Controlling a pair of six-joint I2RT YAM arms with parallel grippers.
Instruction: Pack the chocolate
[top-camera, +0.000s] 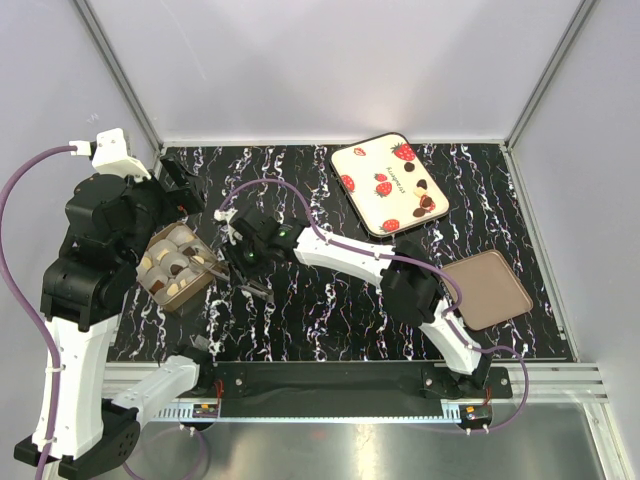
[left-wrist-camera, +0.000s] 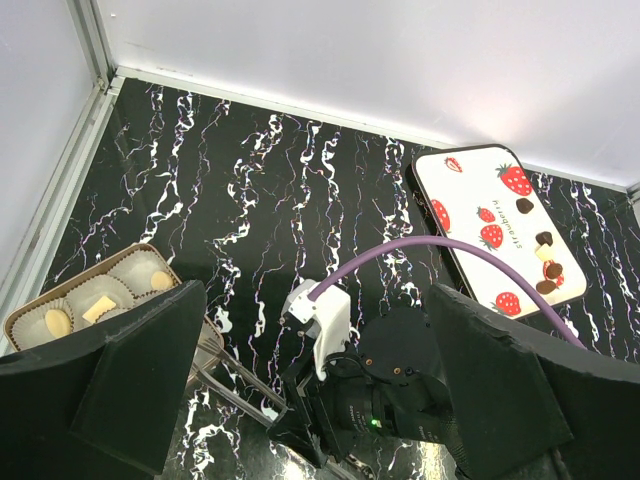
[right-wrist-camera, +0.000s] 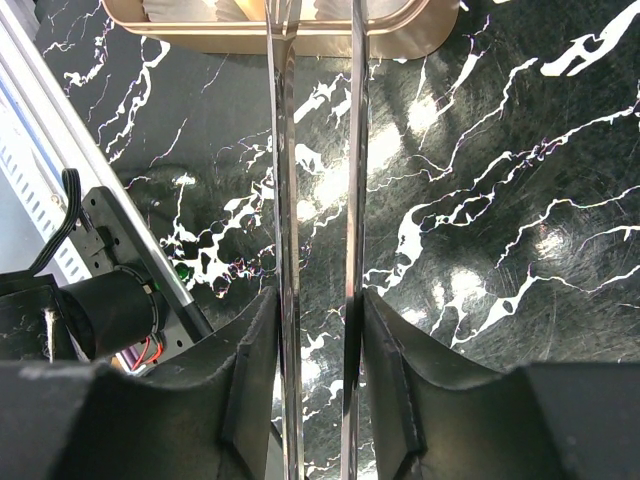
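A: Checked the left gripper (left-wrist-camera: 315, 290)?
B: Found it spread wide, hung above the black marbled table (left-wrist-camera: 300, 180) toward the far left corner.
A: And learned what of the right gripper (right-wrist-camera: 318, 300)?
B: Noted its fingers (right-wrist-camera: 250, 380) pressed against a pair of metal tweezers (right-wrist-camera: 285, 150), one finger on each blade. Saw the blades kept narrowly apart. Could not make out the tips, lost past the top of the wrist view, over the rim of the box (right-wrist-camera: 330, 42). Traced the right arm reaching across the table toward that box.
A: Spotted the chocolate (top-camera: 172, 266)?
B: Counted several pieces, dark and pale, sitting in white paper cups (left-wrist-camera: 130, 272) inside that tan box at the table's left side, right by the tweezers. Picked out a few more, dark and white, lying loose on the strawberry-printed tray (top-camera: 372, 165) toward the far right, well apart from both grippers.
A: Noticed anything else?
B: Made out a flat brown lid (top-camera: 487, 290) at the table's right edge, nearer than the tray, lying alone on the marble.
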